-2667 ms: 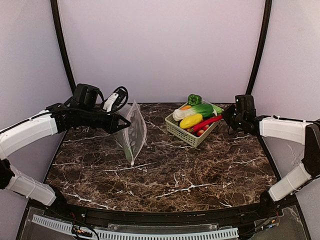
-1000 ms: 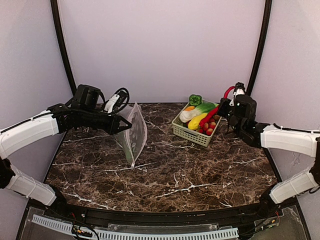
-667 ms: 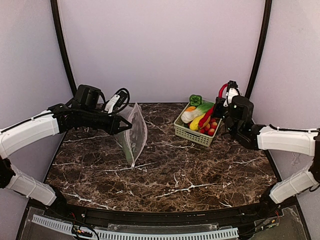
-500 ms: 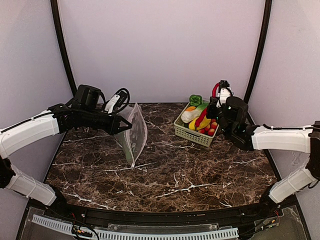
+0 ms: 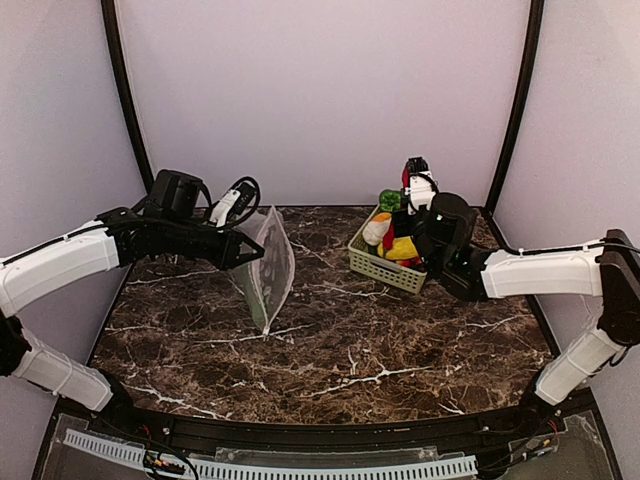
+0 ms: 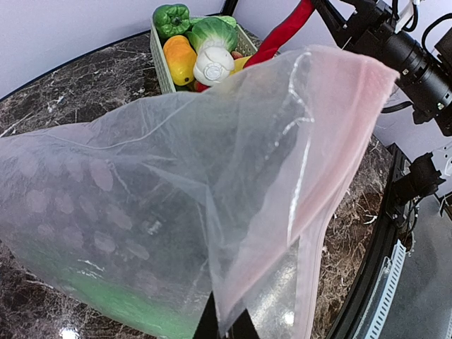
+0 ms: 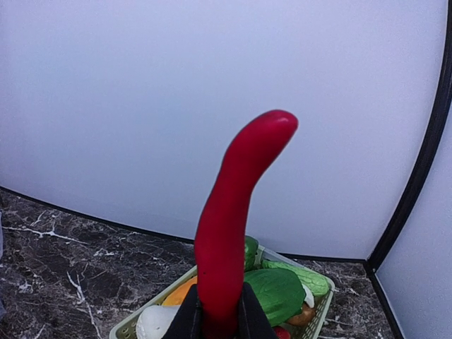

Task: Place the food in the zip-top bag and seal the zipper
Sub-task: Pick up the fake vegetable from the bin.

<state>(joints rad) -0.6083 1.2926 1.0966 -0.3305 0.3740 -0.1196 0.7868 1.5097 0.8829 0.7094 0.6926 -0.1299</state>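
Observation:
My left gripper (image 5: pixel 250 254) is shut on the mouth edge of the clear dotted zip-top bag (image 5: pixel 270 262), which hangs upright with its lower corner on the table. In the left wrist view the bag (image 6: pixel 162 191) fills the frame, the pink zipper (image 6: pixel 339 148) runs down its right edge, and my fingertips (image 6: pixel 212 326) pinch the film. My right gripper (image 5: pixel 398 228) is shut on the red chili (image 7: pixel 233 212), which stands clear above the basket. The chili (image 6: pixel 282 32) also shows beyond the bag. The rest of the food lies in the basket: bok choy (image 7: pixel 275 293), green pepper (image 6: pixel 171 15), an orange piece (image 6: pixel 180 60).
The pale green lattice basket (image 5: pixel 375 268) sits at the back right of the marble table (image 5: pixel 330 350). A curved black frame pole (image 5: pixel 515 100) rises behind the right arm. The white back wall stands close behind the basket.
My right gripper has lifted the red chili out of the basket and swung left over it. The basket has shifted a little. The left arm and the bag have stayed put.

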